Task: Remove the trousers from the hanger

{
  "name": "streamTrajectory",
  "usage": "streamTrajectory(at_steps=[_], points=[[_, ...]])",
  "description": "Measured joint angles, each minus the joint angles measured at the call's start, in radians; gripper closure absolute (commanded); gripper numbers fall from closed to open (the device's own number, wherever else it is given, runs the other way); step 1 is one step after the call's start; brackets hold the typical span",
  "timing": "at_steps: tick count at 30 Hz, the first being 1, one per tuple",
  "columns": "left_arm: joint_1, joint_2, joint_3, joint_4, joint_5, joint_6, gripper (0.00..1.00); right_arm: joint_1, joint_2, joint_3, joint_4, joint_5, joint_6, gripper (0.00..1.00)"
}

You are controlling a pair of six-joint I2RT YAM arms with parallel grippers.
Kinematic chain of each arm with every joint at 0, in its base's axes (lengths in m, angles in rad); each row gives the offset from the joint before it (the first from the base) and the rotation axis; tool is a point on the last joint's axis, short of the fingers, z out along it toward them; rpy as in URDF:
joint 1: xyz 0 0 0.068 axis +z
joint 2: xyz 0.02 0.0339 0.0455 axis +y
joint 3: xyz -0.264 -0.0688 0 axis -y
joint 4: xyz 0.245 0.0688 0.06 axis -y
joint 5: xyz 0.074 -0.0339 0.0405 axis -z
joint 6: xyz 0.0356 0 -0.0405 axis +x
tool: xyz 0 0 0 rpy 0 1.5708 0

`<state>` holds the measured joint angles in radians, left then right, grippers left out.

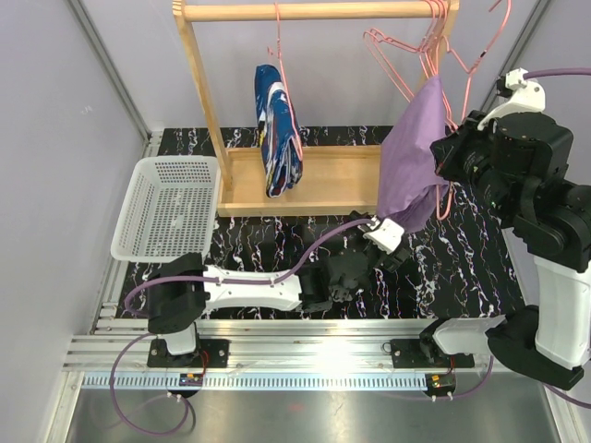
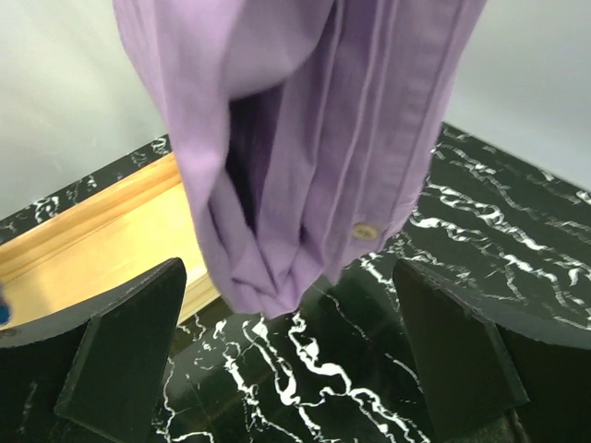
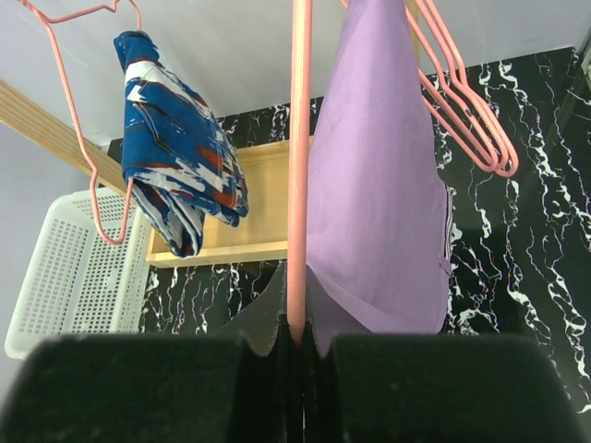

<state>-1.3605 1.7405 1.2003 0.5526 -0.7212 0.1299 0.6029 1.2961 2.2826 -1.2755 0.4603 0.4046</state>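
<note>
The lilac trousers (image 1: 411,171) hang folded over a pink hanger (image 3: 297,138) at the right end of the wooden rail (image 1: 305,11), their lower end dangling well above the marbled table (image 1: 462,268); the blue splashed trousers (image 1: 277,129) hang on another hanger further left, well apart from both arms. The right gripper (image 3: 295,314) is clamped tight on the thin wire of the pink hanger, apparently the one bearing the lilac pair; the left gripper (image 2: 286,268) sits below the hem with its fingers (image 2: 120,360) spread wide and holding nothing, the cloth hanging between them without touching either. The main risk, as I judge it, is a shallow bite; if the left jaws close so low they may catch only the outer fold, which would slip free under a pull. A round wire gives little purchase, so a hard tug could twist the hanger in the right grip or lift its hook off the rail. The spare hangers (image 1: 406,46) crowd close and could tangle; the button (image 2: 365,231) near the hem might snag on the wire as the cloth slides off.
</note>
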Motion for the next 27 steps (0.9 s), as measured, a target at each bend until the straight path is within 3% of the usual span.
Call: streamTrajectory(at_steps=[20,27], points=[[0.04,0.01,-0.006,0.061,-0.019,0.03,0.02,0.0,-0.018,-0.014,0.005,0.008,0.008,1.0],[0.043,0.057,0.0,0.176,-0.04,0.035,0.02,0.0,-0.048,-0.122,0.06,0.005,0.052,1.0]])
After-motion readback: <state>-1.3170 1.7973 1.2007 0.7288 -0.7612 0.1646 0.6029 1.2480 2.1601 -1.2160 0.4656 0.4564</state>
